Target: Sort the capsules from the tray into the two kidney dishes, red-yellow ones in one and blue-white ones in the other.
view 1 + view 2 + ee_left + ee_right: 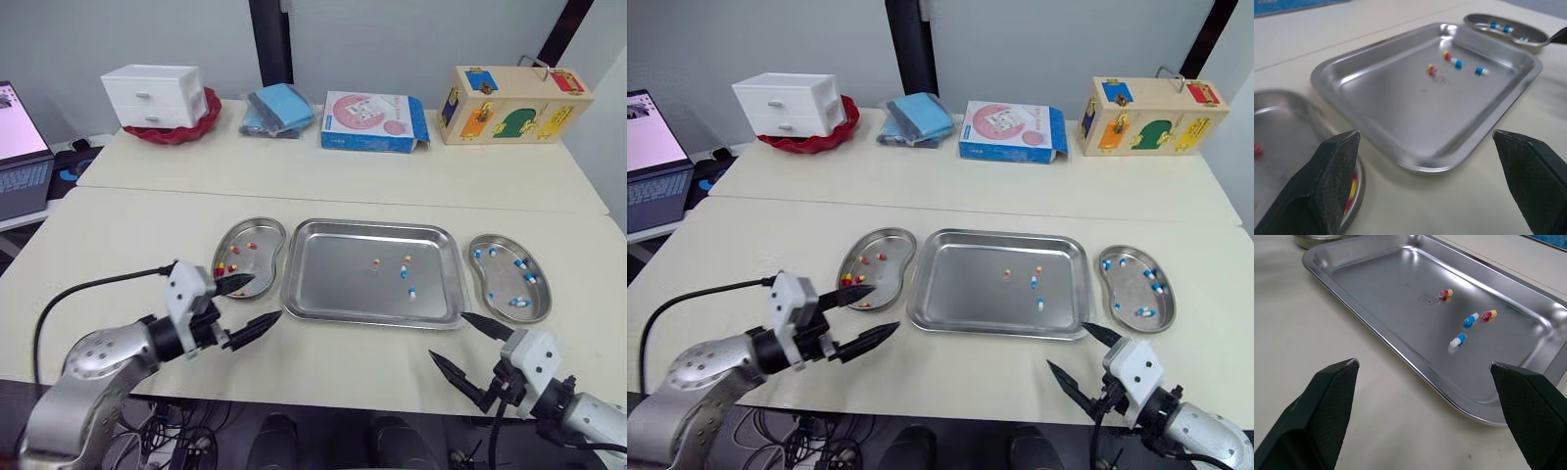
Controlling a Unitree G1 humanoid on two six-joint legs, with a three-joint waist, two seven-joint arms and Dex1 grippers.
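table (147, 235) | centre: tray (333, 279) | flanking: left kidney dish (266, 257), right kidney dish (505, 281) | rear: red bowl (181, 134), blue box (372, 122), wooden box (514, 106)

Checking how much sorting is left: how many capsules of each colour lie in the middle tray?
Red-yellow capsules: 2
Blue-white capsules: 2
Total in the tray: 4

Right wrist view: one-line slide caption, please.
Open right gripper facing the tray, where two red-yellow capsules and two blue-white capsules lie unsorted.
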